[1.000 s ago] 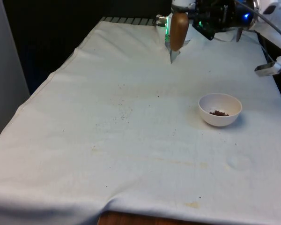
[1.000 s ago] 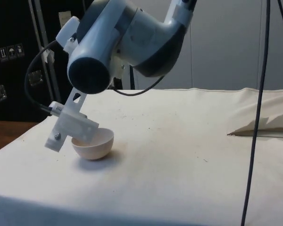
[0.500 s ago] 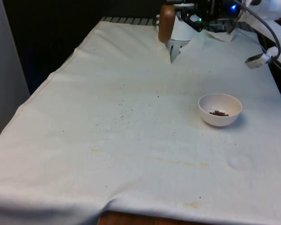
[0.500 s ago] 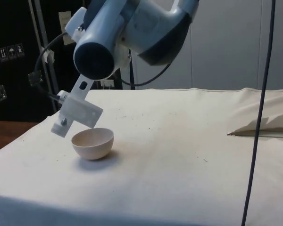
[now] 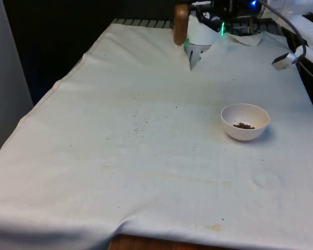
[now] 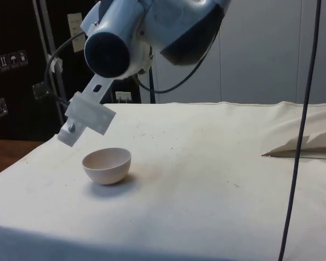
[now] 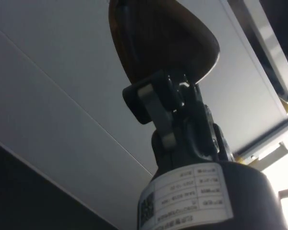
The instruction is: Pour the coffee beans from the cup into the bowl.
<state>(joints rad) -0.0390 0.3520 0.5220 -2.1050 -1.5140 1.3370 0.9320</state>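
Note:
A white bowl (image 5: 245, 121) sits on the cloth at the front view's right, with a few dark coffee beans (image 5: 243, 125) in its bottom. From the side, the bowl (image 6: 106, 165) stands under the arm's wrist. My gripper (image 5: 189, 14) is high over the table's far end, well away from the bowl and toward the front view's left. It is shut on a brown cup (image 5: 181, 24), which looks roughly vertical there. The wrist view has the fingers (image 7: 152, 101) clamped on the wall of the brown cup (image 7: 163, 43); its inside is hidden.
Dark specks (image 5: 138, 124) lie scattered on the cloth near the middle. The cloth has a raised fold (image 5: 194, 57) at the far end and faint stains (image 5: 215, 227) near the front edge. A black cable (image 6: 298, 136) hangs down in the side view.
The gripper has lifted the cup higher and carried it toward the front view's left and the far end. The wrist has risen above the bowl in the side view. The bowl has not moved.

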